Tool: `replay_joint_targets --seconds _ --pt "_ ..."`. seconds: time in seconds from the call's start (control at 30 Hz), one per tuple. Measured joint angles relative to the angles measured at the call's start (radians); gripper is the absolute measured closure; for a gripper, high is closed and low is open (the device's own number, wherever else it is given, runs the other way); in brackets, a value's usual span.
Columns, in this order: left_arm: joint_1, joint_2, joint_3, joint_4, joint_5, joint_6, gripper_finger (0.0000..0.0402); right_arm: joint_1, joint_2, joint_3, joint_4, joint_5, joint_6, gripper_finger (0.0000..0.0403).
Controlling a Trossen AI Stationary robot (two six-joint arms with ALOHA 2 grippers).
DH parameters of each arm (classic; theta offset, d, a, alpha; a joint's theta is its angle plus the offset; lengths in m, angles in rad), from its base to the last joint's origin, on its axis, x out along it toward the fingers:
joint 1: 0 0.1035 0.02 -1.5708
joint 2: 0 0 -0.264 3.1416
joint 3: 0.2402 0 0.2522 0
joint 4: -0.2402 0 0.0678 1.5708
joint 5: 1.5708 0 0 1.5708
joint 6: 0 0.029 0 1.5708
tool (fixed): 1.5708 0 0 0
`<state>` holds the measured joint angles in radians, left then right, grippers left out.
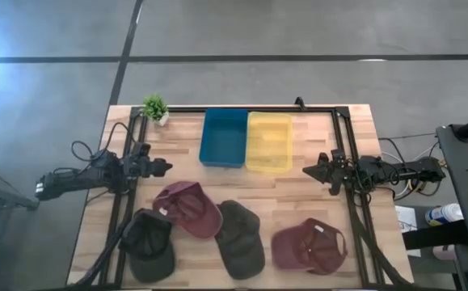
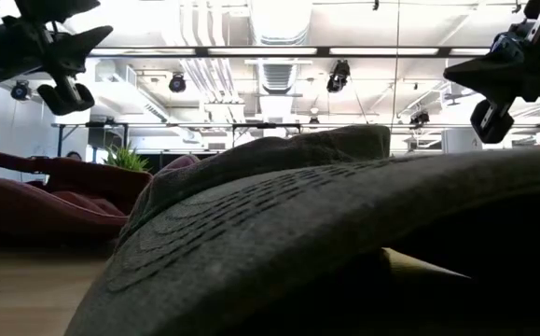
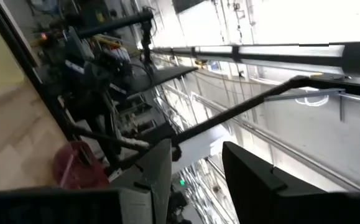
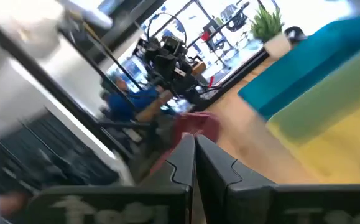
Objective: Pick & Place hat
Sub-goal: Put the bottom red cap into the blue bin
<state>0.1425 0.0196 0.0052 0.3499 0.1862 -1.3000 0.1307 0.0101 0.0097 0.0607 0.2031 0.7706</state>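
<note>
The high view looks straight down on the whole worktop (image 1: pixel 298 190) from well above, floor at the frame's top. The low view sits at worktop level, pressed against a grey cap (image 2: pixel 325 233) that fills its lower half, facing the ceiling lights. Each wrist view looks along its own fingers, tilted. The right wrist and high views share the blue bin (image 4: pixel 304 68) and yellow bin (image 4: pixel 335 124).

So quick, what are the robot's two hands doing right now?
Left gripper: fingers open, holding nothing, above the table's left side.
Right gripper: fingers shut, holding nothing, beside the yellow bin.
</note>
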Motion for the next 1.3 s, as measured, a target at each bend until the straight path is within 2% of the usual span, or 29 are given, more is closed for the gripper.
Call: replay_joint_targets --seconds 0.1,0.17,0.3,0.43,0.67,0.73,0.83,0.9,1.03,1.13,1.3 --pt "0.0 0.003 0.0 0.001 -0.07 0.031 0.0264 0.0 -0.001 0.0 0.009 0.024 0.221 0.0392" --pt "0.0 0.003 0.0 0.001 -0.095 0.036 0.0264 0.0 0.0 0.0 0.004 0.089 0.323 0.0392" --pt "-0.001 0.004 0.0 0.001 -0.092 0.014 0.0264 0.0 0.0 0.0 0.023 0.15 0.487 0.0392" --pt "-0.001 0.007 0.0 0.001 -0.096 0.046 0.0264 -0.001 0.0 0.0 0.091 0.203 0.433 0.0392" --pt "-0.002 0.029 0.0 0.002 -0.153 0.05 0.0264 -0.001 0.019 0.001 0.391 0.353 0.234 0.0392" --pt "-0.002 0.04 0.0 0.002 -0.136 0.05 0.0264 -0.001 0.039 0.001 0.399 0.324 0.275 0.0392" --pt "-0.002 0.058 0.0 0.002 -0.089 0.055 0.0264 0.0 0.103 0.001 0.359 0.243 0.462 0.0392" --pt "-0.002 0.074 0.0 0.0 -0.056 0.06 0.0264 0.0 0.164 0.001 0.334 0.211 0.514 0.0392" --pt "-0.002 0.108 0.0 -0.003 0.006 0.068 0.0264 0.007 0.332 0.046 0.275 0.138 0.482 0.0392" --pt "-0.002 0.128 0.0 -0.029 0.015 0.094 0.0264 0.009 0.483 0.142 0.218 0.038 0.43 0.0392" --pt "-0.002 0.155 0.0 -0.091 0.015 0.106 0.0264 0.008 0.727 0.321 -0.043 -0.108 0.409 0.0392"
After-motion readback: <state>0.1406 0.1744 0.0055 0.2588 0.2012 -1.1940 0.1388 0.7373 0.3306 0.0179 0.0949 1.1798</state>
